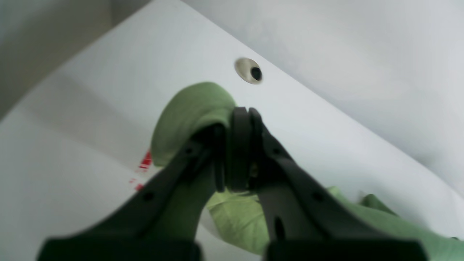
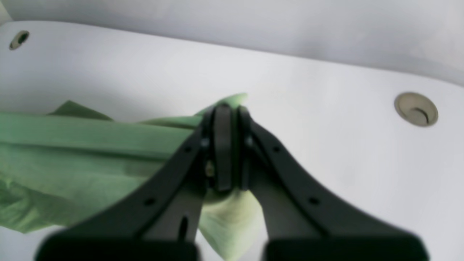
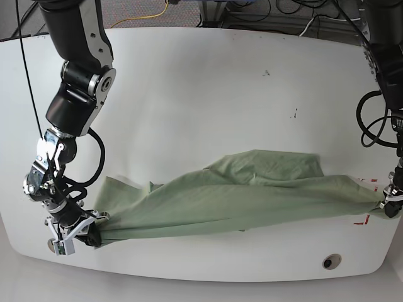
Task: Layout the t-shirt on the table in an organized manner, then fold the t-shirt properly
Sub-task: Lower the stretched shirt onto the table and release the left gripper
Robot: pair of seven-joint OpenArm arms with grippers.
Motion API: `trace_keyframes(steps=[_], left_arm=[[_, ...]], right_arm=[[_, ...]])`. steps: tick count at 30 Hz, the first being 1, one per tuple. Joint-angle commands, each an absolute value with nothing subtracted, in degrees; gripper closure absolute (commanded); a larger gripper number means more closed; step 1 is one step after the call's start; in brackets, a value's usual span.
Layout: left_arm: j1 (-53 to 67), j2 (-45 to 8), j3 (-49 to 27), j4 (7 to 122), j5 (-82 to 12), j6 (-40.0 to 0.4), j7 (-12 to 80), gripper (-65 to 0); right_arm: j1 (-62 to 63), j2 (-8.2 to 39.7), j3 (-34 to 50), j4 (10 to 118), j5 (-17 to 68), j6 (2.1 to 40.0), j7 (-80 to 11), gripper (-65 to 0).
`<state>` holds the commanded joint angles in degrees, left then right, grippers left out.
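We saw the soft, wrinkled sage-green t-shirt [image 3: 239, 192] stretched in a long band across the near part of the glossy white worktop [image 3: 208, 82]. The left gripper [image 1: 237, 145] had its jaws pinching one bunched end by the red marking [image 3: 367, 201]. The right gripper [image 2: 226, 145] pinched the opposite end.

Beyond the far edge of the white surface, a strip of grey speckled floor [image 3: 135, 12] carries a yellow cable [image 3: 146, 17] and a tangle of dark cables [image 3: 264, 14]. Ahead of each wrist camera rises a plain pale grey wall [image 2: 253, 25], evenly and softly lit
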<state>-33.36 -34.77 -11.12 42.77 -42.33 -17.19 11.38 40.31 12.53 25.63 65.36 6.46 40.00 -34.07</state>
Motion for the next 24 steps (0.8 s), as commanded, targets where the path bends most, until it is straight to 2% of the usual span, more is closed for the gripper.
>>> trace_keyframes(steps=[2, 3, 4, 6, 9, 13, 18, 24], left_arm=[[-35.03, -35.65, -9.54, 40.92, -40.75, -17.19, 10.42, -12.5], [-35.74, -36.00, -9.10, 40.13, -39.87, -17.19, 10.33, -20.0], [-35.82, -36.09, -9.10, 39.87, -39.60, -17.19, 10.33, -23.2], [-36.26, -36.79, -9.10, 39.34, -38.81, -17.19, 10.33, -39.0], [-36.26, -37.32, -9.19, 39.52, -38.73, -17.19, 10.42, -52.8], [-36.18, -37.32, -9.36, 39.52, -39.08, -17.19, 10.59, -51.8], [-32.84, -37.32, -9.45, 43.03, -45.32, -17.19, 17.10, -51.1], [-19.30, -36.88, -9.54, 59.56, -56.31, -17.10, 26.15, -51.1]], right_arm=[[40.40, 12.53, 23.52, 65.45, 6.46, 40.00, -34.07, 0.0], [40.40, 12.53, 22.29, 65.54, 6.64, 40.00, -34.07, 0.0], [40.40, 12.53, 21.93, 65.63, 6.73, 40.00, -34.07, 0.0], [40.40, 12.53, 20.79, 65.63, 6.81, 40.00, -34.07, 0.0], [40.40, 12.53, 20.79, 65.63, 6.81, 40.00, -34.07, 0.0], [40.22, 12.53, 20.70, 65.63, 6.81, 40.00, -34.07, 0.0], [40.13, 11.47, 20.79, 65.63, 6.81, 40.00, -34.07, 0.0], [38.11, 10.95, 20.70, 67.91, 6.73, 40.00, -34.07, 0.0]])
